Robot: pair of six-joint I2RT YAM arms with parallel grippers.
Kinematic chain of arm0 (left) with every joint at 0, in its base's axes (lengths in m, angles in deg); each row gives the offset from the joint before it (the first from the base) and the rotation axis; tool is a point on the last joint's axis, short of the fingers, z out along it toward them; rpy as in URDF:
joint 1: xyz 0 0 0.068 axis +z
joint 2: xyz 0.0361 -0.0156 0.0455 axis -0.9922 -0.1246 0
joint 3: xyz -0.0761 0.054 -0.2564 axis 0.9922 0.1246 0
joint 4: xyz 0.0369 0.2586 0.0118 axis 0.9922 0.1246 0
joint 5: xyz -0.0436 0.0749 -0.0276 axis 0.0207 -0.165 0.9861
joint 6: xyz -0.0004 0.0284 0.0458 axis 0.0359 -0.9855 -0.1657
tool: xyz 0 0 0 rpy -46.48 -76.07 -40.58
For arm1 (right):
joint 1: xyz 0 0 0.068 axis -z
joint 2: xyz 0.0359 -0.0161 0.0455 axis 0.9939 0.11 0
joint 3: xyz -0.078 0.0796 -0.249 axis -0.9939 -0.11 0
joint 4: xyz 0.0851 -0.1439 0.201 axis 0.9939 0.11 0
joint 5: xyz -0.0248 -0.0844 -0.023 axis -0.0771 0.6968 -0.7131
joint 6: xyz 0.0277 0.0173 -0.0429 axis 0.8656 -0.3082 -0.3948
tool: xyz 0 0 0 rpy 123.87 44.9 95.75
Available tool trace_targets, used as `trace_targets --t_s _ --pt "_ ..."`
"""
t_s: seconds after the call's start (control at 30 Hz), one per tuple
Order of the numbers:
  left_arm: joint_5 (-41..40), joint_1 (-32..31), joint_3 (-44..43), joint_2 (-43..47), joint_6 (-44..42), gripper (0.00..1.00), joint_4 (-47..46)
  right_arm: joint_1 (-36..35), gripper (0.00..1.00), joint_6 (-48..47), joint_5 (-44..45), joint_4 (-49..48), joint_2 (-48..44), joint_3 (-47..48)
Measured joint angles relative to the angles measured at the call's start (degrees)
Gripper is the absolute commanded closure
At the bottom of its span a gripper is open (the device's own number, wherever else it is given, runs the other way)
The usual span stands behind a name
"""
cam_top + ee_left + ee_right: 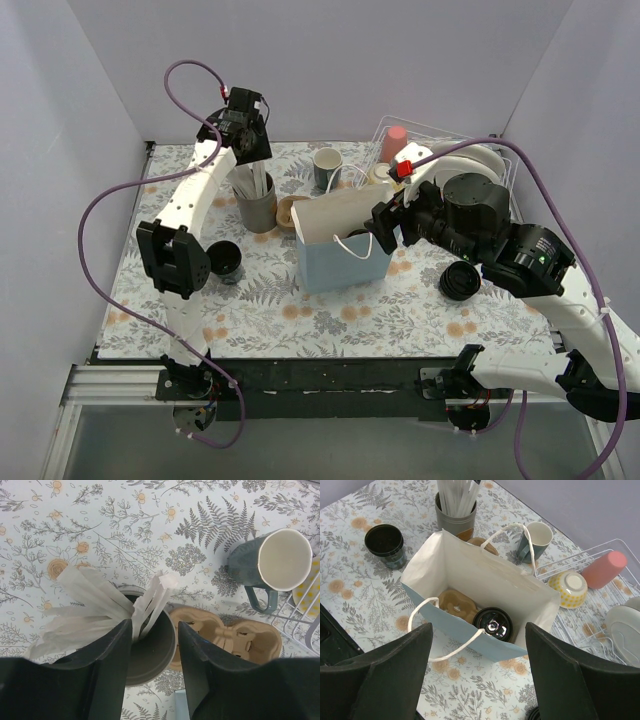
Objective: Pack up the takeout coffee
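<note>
a: what is sitting at the far left of the table [150, 300]?

b: an open black cup [225, 258] is standing there with no lid on, well apart from the bag.

a: and the left gripper [155, 630]?

b: it is hanging right over the grey cup [150, 662] of white straws [90, 600]. its fingers [112, 675] are standing partway apart, one over each side of the rim, with a few straws poking up between them. nothing is being pinched, as far as i am seeing, and i cannot tell whether the tips are touching the rim.

a: what is lying beside that cup?

b: a cardboard carrier [227, 637] is lying just to its right, touching it or nearly so. a grey-green mug [280, 560] is standing beyond that, upright, handle pointing toward the camera.

a: where is the coffee sitting?

b: one lidded black cup [492, 624] is standing upright inside the paper bag [470, 570], near the bag's right end. a brown cardboard piece [454, 605] is lying in the bag beside it, to its left.

a: and the right gripper [479, 630]?

b: it is hovering above the bag's mouth with its jaws spread wide, holding nothing.

a: anything further right?

b: a stack of black lids [460, 282] is sitting on the table to the right of the bag, partly under the right arm. behind it a wire rack [510, 165] is holding a pink cup [393, 143] and a yellow bowl [568, 586].
</note>
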State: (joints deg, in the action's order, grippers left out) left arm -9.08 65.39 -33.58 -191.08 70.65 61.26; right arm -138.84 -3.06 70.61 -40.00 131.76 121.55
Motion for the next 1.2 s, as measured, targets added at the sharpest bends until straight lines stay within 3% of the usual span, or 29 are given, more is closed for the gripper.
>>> trace_targets --t_s 0.3,0.67,1.2 --pt "-0.1 0.1 0.4 0.5 -0.2 0.61 0.0 0.0 0.18 0.1 0.0 0.0 0.0 0.0" --pt "-0.1 0.2 1.7 0.3 -0.2 0.71 0.0 0.0 0.18 0.1 0.0 0.1 -0.2 0.0" --pt "0.3 2.0 1.3 -2.1 -1.7 0.74 -1.3 0.0 0.18 -0.3 0.2 0.2 -0.7 0.0"
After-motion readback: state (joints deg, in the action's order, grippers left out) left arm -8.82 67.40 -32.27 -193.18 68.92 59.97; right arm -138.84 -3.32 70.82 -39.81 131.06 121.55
